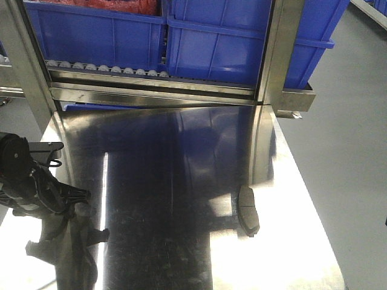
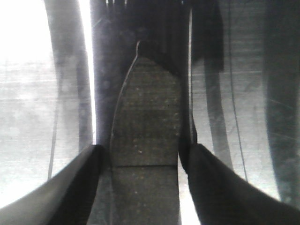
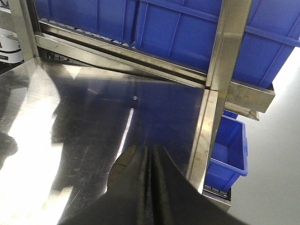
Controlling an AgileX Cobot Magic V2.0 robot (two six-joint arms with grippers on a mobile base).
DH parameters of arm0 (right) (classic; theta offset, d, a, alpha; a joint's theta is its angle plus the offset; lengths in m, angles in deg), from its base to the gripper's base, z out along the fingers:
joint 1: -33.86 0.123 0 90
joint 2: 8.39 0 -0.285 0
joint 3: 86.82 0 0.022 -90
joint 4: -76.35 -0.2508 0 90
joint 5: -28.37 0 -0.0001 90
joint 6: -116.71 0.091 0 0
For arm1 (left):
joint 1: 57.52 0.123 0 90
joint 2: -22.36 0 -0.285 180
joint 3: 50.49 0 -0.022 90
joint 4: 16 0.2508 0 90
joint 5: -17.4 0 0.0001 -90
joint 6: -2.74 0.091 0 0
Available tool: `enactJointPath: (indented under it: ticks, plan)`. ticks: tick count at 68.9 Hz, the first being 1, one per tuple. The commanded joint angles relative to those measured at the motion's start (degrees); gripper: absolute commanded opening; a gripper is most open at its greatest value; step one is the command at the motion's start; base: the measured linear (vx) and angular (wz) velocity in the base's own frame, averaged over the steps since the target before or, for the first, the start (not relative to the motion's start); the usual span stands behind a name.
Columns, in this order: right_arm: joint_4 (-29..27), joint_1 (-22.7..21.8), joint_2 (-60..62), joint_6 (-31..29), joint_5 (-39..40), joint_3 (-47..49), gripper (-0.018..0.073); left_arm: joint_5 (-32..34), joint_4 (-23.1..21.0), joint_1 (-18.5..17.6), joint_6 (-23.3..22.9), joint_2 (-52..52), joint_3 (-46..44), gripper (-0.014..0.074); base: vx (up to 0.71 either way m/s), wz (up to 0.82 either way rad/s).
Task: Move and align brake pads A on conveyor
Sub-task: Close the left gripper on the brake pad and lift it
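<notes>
Left wrist view, closest in: two black fingers [image 2: 70,187] of the left gripper [image 2: 145,154], one at each lower corner. Between them is a dark grey oblong brake pad [image 2: 145,117] with a speckled face, one curved long edge and a thin groove across it level with the fingertips. A small tab shows at its far end. The jaws sit tight along both long edges of this pad; cannot tell if they are clenched on it or only bracketing it. Behind the pad is the shiny steel bench [image 2: 28,117], streaked with bright glare and dark reflections.

Front view: left gripper [image 1: 81,199] and its black arm are low over the bench's left side [image 1: 302,241], with the mirror image directly under them. The pad between the jaws is not visible from here. A second brake pad [image 1: 248,210], also dark grey, lies flat on the bench towards the right. Its length runs away from the camera, and it is well apart from the left arm. Beyond the bench is a steel roller rack [image 1: 151,81] carrying blue plastic bins [image 1: 103,30]. Grey floor [image 1: 357,151] is to the right.

Right wrist view: right gripper [image 3: 149,152] has its jaws clenched together, only a thin slit between the black fingers and nothing in them. It hangs over the bench [image 3: 70,117] near its right edge. Another blue bin [image 3: 229,154] sits lower, beside the bench.
</notes>
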Motion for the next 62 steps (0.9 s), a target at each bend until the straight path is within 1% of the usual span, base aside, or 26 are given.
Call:
enactJointPath:
  ticks: [1, 19, 30, 38, 62]
  plan:
    - [0.4, -0.1, -0.6, -0.3, 4.3, 1.5, -0.0004, 1.4, -0.7, 0.0, -0.1, 1.8, -1.2, 0.0357, 0.00, 0.00]
    - [0.4, -0.1, -0.6, -0.3, 4.3, 1.5, -0.0004, 1.4, -0.7, 0.0, -0.1, 2.6, -1.2, 0.0190, 0.00, 0.00]
    - [0.4, -0.1, -0.6, -0.3, 4.3, 1.5, -0.0004, 2.1, -0.7, 0.0, -0.1, 5.0, -1.2, 0.0120, 0.00, 0.00]
    - [0.4, -0.1, -0.6, -0.3, 4.3, 1.5, -0.0004, 2.1, -0.7, 0.0, -0.1, 5.3, -1.2, 0.0098, 0.00, 0.00]
    - [0.4, -0.1, -0.6, -0.3, 4.3, 1.5, -0.0004, 2.7, -0.7, 0.0, -0.2, 5.3, -1.2, 0.0097, 0.00, 0.00]
